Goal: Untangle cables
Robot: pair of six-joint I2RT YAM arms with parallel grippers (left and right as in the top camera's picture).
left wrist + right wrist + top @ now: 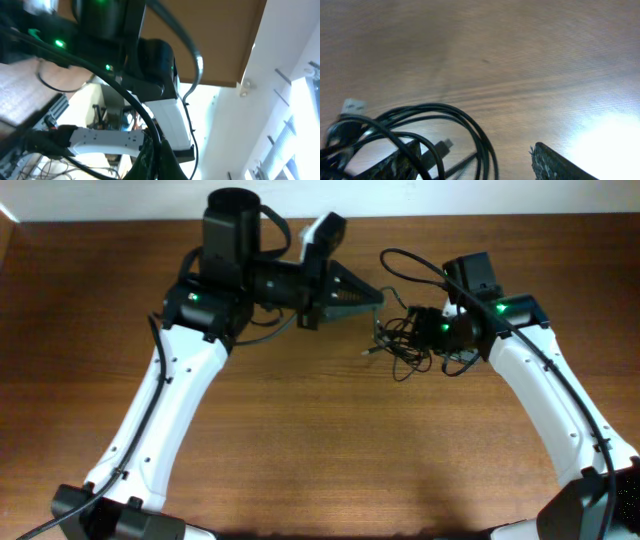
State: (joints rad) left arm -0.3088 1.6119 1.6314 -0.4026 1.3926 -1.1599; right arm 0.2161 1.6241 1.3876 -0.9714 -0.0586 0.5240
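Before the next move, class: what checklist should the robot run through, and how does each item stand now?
1. Cables separated: not ok, they are bunched in one knot.
2. Right gripper open: ok.
3. Strands between its fingers: ok, loops lie in the gap.
4. Left gripper shut: ok.
5. Left gripper holding a cable: cannot tell.
6. A plug in sight: ok, a silvery end at the knot's edge.

The table (320, 460) is wood with fine grain, smooth and lightly shiny; the cables (445, 112) look like glossy black rubber; the arm shells (170, 410) are smooth white plastic
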